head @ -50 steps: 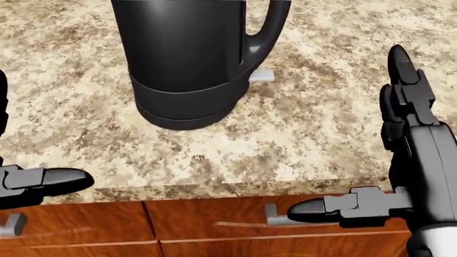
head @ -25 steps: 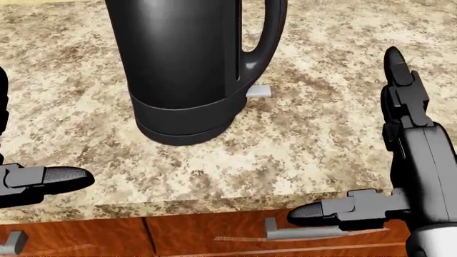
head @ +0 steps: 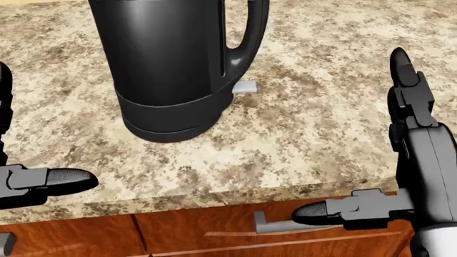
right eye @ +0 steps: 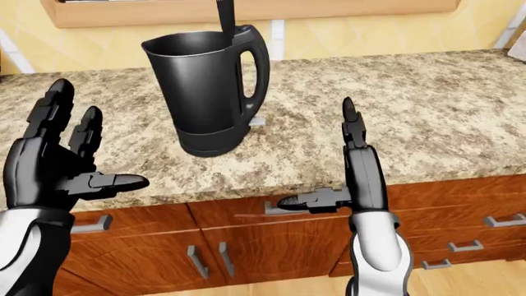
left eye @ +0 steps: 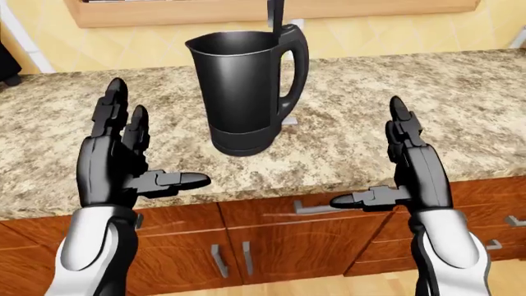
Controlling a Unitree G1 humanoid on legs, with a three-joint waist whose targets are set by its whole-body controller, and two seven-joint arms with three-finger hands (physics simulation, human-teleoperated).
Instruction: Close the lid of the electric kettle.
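Observation:
A black electric kettle [left eye: 245, 92] stands upright on the speckled granite counter [left eye: 460, 105], its handle to the right. Its lid [left eye: 275, 13] stands open, upright above the rim by the handle. In the head view only the kettle's body [head: 167, 69] shows. My left hand [left eye: 156, 135] is open, palm in, to the left of the kettle and nearer the counter's edge. My right hand [left eye: 367, 154] is open, fingers up and thumb out, to the right of the kettle. Neither hand touches the kettle.
Brown wooden drawers and cabinet doors [left eye: 263, 246] with grey handles lie under the counter's edge. A wooden shelf [left eye: 164, 12] runs along the yellow wall above the counter. A small grey tab [head: 245, 87] sticks out at the kettle's base.
The whole head view has shifted: the kettle now sits further left and the counter's edge lower. Both hands keep about the same place and stay open.

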